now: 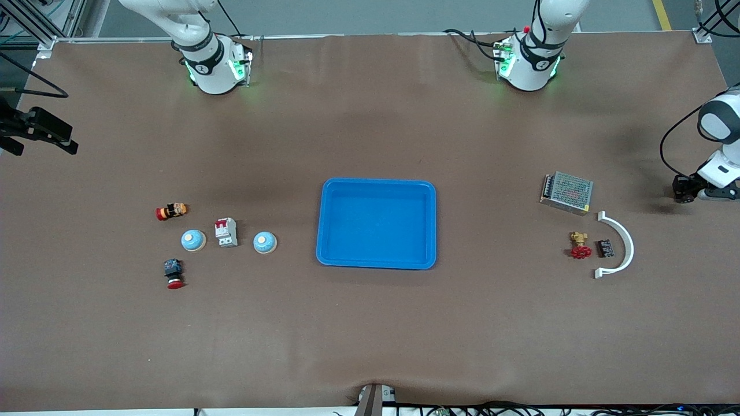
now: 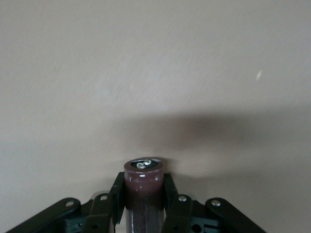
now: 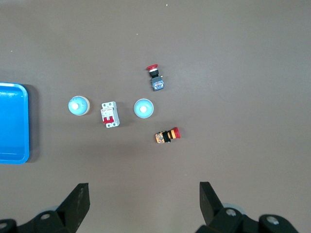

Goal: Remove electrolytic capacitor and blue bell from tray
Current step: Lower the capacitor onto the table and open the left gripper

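Note:
My left gripper [image 1: 685, 190] hangs low over the table at the left arm's end, shut on a dark brown cylindrical capacitor [image 2: 143, 194] with metal terminals on its top; its jaws press both sides of it [image 2: 143, 182]. Two light blue dome bells [image 1: 193, 240] [image 1: 265, 242] stand toward the right arm's end, one on each side of a white circuit breaker [image 1: 226, 232]. They also show in the right wrist view [image 3: 143, 108] [image 3: 78, 106]. My right gripper [image 3: 143, 187] is open and empty, high above the table beside these parts. A blue tray [image 1: 376, 263] lies at the middle.
An orange-and-red push button [image 1: 171, 211] and a black button with a red cap [image 1: 173, 274] lie by the bells. At the left arm's end lie a metal power supply [image 1: 566, 192], a red-handled valve [image 1: 580, 245], a small black block [image 1: 605, 248] and a white arc [image 1: 621, 245].

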{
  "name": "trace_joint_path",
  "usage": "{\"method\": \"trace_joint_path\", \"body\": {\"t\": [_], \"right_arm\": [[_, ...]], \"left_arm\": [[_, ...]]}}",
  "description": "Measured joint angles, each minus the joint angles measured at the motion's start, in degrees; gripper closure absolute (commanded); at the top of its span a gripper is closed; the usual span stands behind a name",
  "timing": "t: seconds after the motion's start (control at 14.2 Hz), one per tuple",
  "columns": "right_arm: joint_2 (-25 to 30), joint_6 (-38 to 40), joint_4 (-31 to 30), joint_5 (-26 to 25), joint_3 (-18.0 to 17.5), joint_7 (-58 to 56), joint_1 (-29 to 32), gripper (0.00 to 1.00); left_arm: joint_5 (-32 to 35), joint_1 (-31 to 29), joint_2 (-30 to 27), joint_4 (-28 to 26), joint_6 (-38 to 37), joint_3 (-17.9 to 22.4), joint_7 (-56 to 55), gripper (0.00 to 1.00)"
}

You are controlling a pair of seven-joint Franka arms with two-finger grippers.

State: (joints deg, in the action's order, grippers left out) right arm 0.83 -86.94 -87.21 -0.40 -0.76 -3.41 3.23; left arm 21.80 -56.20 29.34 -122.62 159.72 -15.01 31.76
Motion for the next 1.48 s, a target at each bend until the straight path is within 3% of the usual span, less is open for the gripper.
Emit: {"method": "trace_joint_path", "body": {"t": [0.56, 1.06, 1.48], "right_arm": [[0.00, 0.00, 0.00, 0.00, 0.02, 0.00, 0.02, 0.00], [-0.01, 0.02, 0.00, 0.00, 0.02, 0.00, 0.03, 0.00], [-0.01, 0.02, 0.00, 0.00, 0.03, 0.00, 0.04, 0.00]], "left_arm": [[0.00, 1.14, 0.22, 1.30, -0.39, -1.03, -1.65, 1.00], [0.00, 13.41, 4.25, 16.61, -16.33, -1.31, -11.14, 1.00], [0.00, 14.26, 11.59, 23.72, -18.19, -1.09, -11.54, 1.00]]}}
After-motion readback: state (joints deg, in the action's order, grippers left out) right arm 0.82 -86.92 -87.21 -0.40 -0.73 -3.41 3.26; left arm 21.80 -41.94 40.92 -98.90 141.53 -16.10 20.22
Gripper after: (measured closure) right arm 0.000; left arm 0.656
